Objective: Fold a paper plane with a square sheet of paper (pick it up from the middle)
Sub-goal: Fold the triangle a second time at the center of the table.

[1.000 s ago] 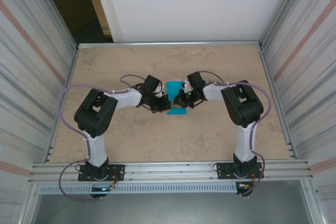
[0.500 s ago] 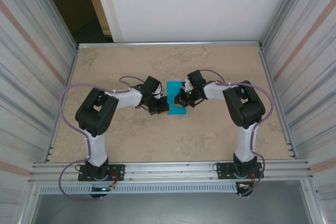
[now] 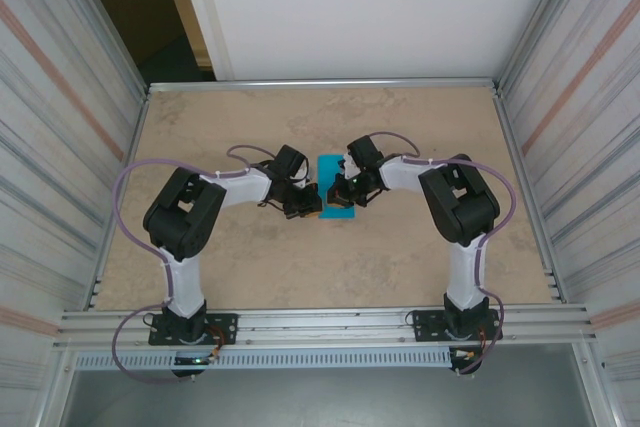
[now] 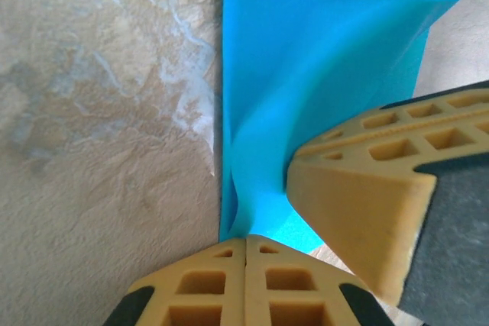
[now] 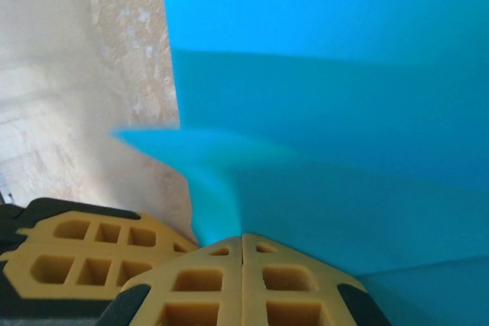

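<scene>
Pinching the paper, the left gripper was closed on its edge. The right gripper likewise clamped a raised fold.

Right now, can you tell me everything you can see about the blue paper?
The sheet of paper is thin, plain, bright cyan-blue, with straight edges, lying on the tan table near its middle. What looks like a folded layer shows across it. Its near part puckers up where the left gripper and the right gripper, close together, each pinch a ridge of it with fingers shut.
</scene>
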